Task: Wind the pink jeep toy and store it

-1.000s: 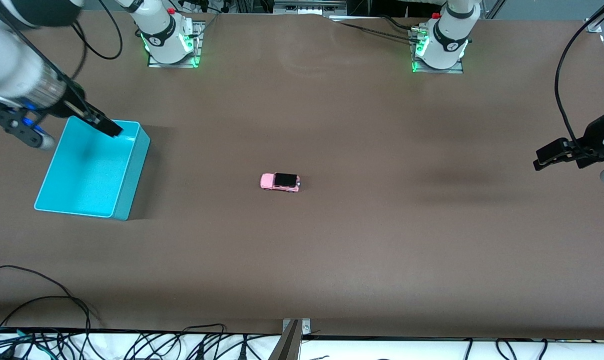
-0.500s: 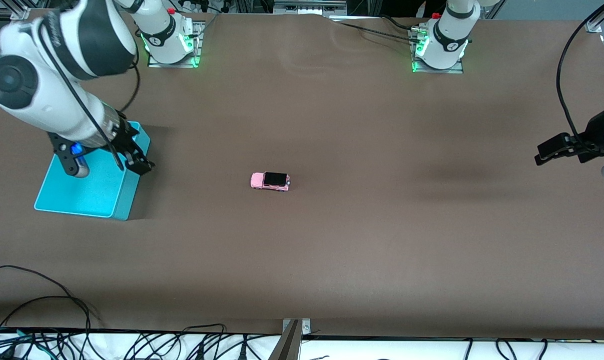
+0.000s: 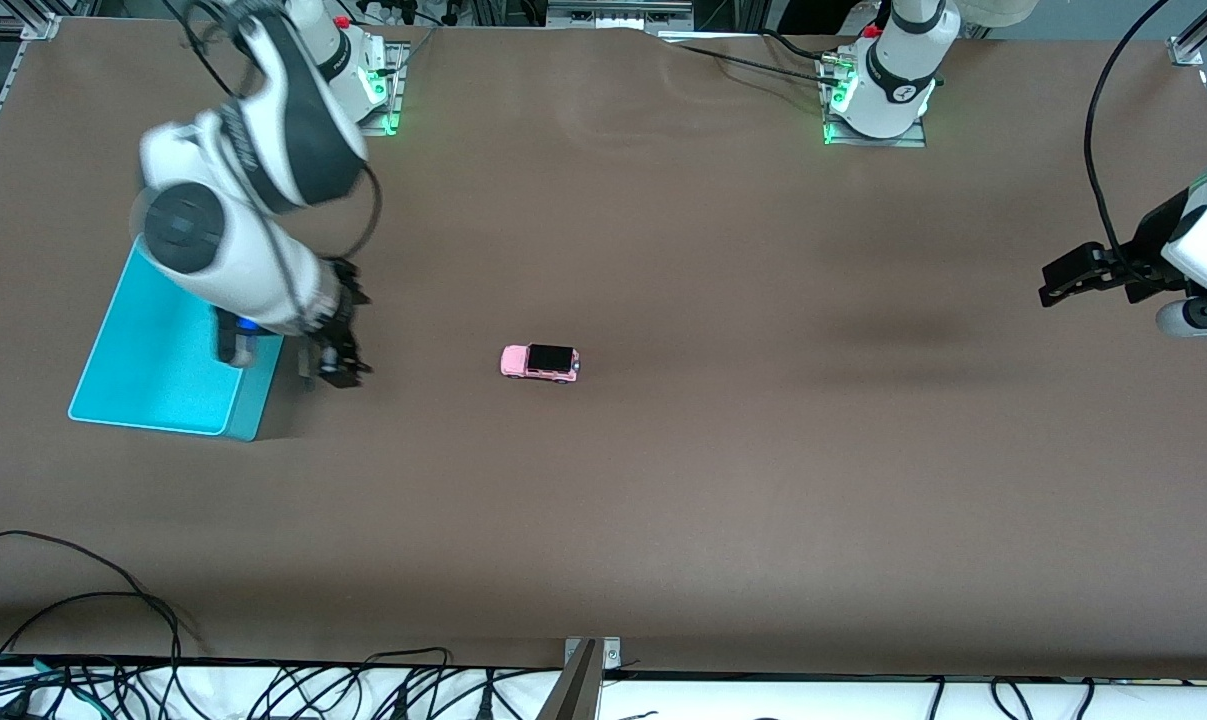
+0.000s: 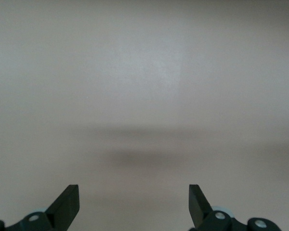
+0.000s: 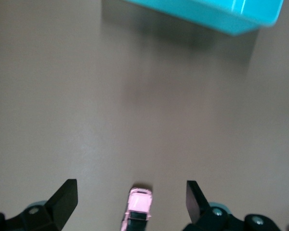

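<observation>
The pink jeep toy (image 3: 540, 362), with its black roof, stands on its wheels on the brown table near the middle. In the right wrist view the jeep (image 5: 138, 207) lies between my open fingers, farther out and not touched. My right gripper (image 3: 331, 370) (image 5: 131, 187) is open and empty over the table between the turquoise bin (image 3: 153, 380) and the jeep. My left gripper (image 3: 1061, 284) (image 4: 133, 190) is open and empty over bare table at the left arm's end.
The turquoise bin (image 5: 207, 12) is empty at the right arm's end; the right arm's body covers part of it. Cables hang along the table edge nearest the front camera (image 3: 113, 680). A metal bracket (image 3: 588, 660) sits at that edge.
The right arm swung from over the bin toward the jeep, with its gripper now beside the bin. The jeep rolled slightly toward the bin, then stopped. The left gripper shifted a little.
</observation>
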